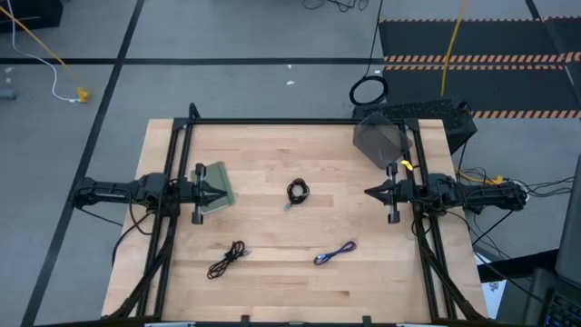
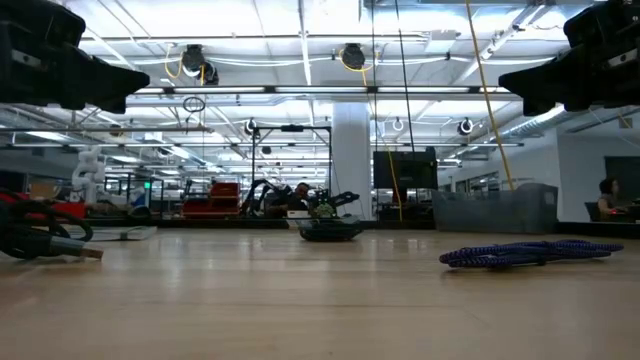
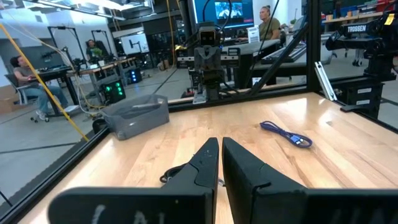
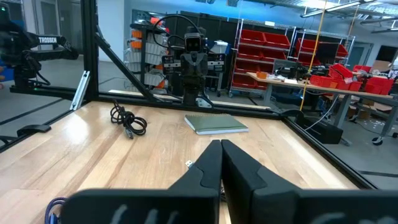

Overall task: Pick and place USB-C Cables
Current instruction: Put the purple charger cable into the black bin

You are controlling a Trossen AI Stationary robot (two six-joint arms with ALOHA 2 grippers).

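Note:
Three USB-C cables lie on the wooden table. A coiled black one (image 1: 298, 192) (image 2: 331, 230) rests at the centre, between the two grippers. A looser black bundle (image 1: 227, 260) (image 4: 127, 119) sits toward the near-left, and a blue-purple one (image 1: 335, 253) (image 2: 530, 253) (image 3: 286, 134) toward the near-right. My left gripper (image 1: 225, 192) (image 3: 219, 152) hovers shut at the table's left, over a grey-green pad. My right gripper (image 1: 368, 193) (image 4: 219, 152) hovers shut at the table's right. Both point at the central coil and touch nothing.
A grey-green pad (image 1: 218, 186) (image 4: 216, 124) lies flat under my left gripper. A grey bin (image 1: 381, 141) (image 3: 134, 115) stands at the far-right corner. A black cord ring (image 1: 368, 91) lies on the floor beyond, and a yellow cord (image 1: 451, 45) hangs from the ceiling. People sit in the room behind.

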